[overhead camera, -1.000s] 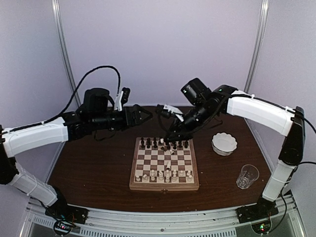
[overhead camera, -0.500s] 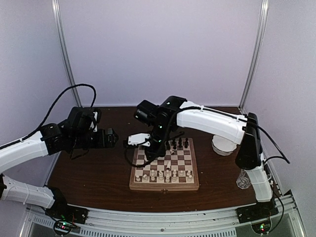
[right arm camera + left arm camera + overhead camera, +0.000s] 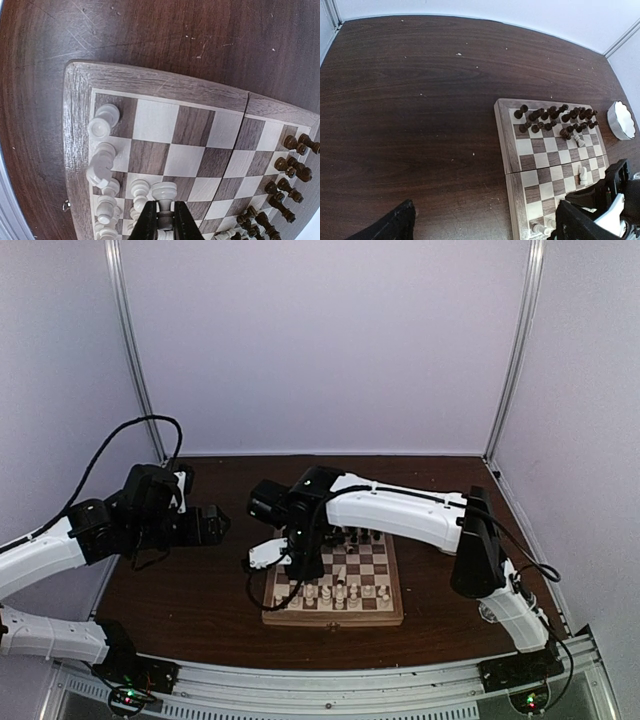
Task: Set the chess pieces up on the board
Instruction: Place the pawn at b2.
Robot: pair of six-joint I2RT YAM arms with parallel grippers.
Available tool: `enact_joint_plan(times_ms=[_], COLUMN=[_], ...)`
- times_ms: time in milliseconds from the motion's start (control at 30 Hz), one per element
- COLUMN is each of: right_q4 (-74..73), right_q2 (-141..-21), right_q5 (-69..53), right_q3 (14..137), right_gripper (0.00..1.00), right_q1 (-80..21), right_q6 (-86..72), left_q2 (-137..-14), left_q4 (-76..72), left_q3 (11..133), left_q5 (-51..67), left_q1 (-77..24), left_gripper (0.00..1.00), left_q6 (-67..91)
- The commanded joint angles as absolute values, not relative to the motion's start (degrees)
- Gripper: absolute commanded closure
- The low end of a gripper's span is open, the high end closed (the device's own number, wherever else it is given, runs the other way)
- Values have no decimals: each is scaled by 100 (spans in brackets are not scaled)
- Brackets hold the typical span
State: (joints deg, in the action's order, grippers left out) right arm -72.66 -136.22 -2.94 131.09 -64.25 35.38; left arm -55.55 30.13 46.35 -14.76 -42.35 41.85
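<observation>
At the near edge of the tabletop (image 3: pixel 180 600) lies the board (image 3: pixel 335 618), its wooden rim facing the arm bases. The white pieces (image 3: pixel 330 592) stand in its two nearest rows, close together. Over the near left corner of the board hangs the right hand (image 3: pixel 164 211), reaching across from the right side. Its two dark fingers (image 3: pixel 150 220) are pinched narrow on the stem of one white piece (image 3: pixel 164 191), whose round base shows just past the fingertips. That held piece sits upright, right beside the other white ones in the corner rows. Whether its foot touches the square below cannot be told.

Farther in, the middle squares are mostly bare, with a single white piece (image 3: pixel 582 173) lying alone there. Another white one (image 3: pixel 580 141) lies at the edge of the dark group. The dark pieces (image 3: pixel 555 117) crowd the two far rows, some upright and some leaning against each other.

To the left of the board, well apart from it, the left hand (image 3: pixel 218 523) hovers above bare dark wood. It is spread wide and holds nothing. Beyond the far right corner of the board a white scalloped bowl (image 3: pixel 621 120) stands on the tabletop, near the pale wall (image 3: pixel 320 340).
</observation>
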Motion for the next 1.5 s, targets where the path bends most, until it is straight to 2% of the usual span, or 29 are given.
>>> enact_joint_plan(times_ms=[0, 1467], right_q4=[-7279, -7591], right_q2=[-13820, -14192], right_q5=[-26, -408], right_q3=[13339, 13491], right_gripper=[90, 89], right_q1=[-6466, -6604], right_q6=[3629, 3740], left_q2=[-5510, -5692], left_q4=[2940, 2914], left_q3=[4569, 4499], left_q5=[-1470, -1424], left_q1=[-4202, -4210], left_gripper=[2, 2], left_q6=[4120, 4243])
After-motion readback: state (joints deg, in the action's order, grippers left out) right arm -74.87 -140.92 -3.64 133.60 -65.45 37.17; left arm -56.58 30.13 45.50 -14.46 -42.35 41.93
